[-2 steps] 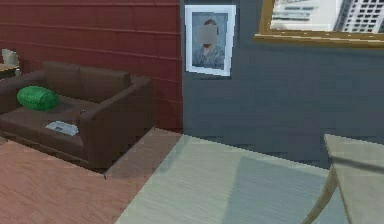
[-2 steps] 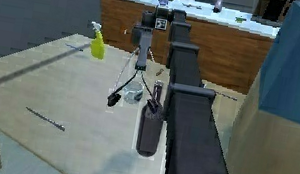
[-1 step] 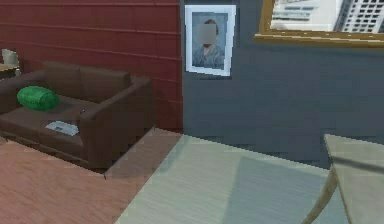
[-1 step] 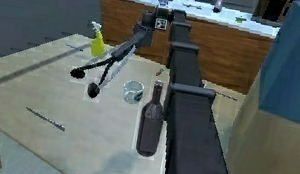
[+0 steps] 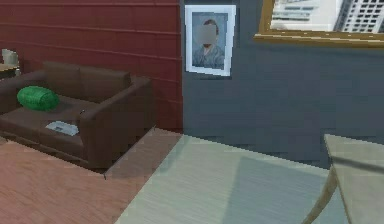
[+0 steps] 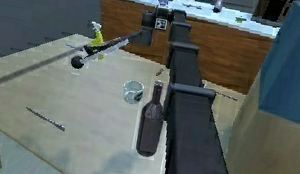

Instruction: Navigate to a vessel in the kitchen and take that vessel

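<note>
Evidently the robot is standing side-on to a pale wooden table (image 6: 27, 85), which would be why its forward view is facing away, toward a brown sofa (image 5: 85, 105) carrying a green cushion (image 5: 37, 97) and a framed portrait (image 5: 210, 40) hanging on the grey wall. In the arm side view the arm (image 6: 189, 112) is lying stretched across the tabletop toward the kitchen counter (image 6: 216, 45), and the gripper (image 6: 84, 59) is pointing off toward that view's left, its thin fingers ending by a yellow-green spray bottle (image 6: 96, 35). Because that bottle and the tabletop are sitting right at and behind the far end, I cannot tell whether the gripper is holding anything, nor how its fingers are set. The likeliest vessel, a small clear glass cup (image 6: 133, 90), is standing upright on the table just left of the arm, between the spray bottle and a dark bottle (image 6: 151, 121) that is standing just beside the arm, nearer the robot. A thin dark utensil (image 6: 47, 116) is lying flat near the table's front edge. Judging by this, the fingertips are sitting farther out than the cup, so the next move is probably calling for a shorter reach and a lower wrist. The dark bottle is standing close enough to the arm that a sideways shift of the base is risking tipping it.
</note>
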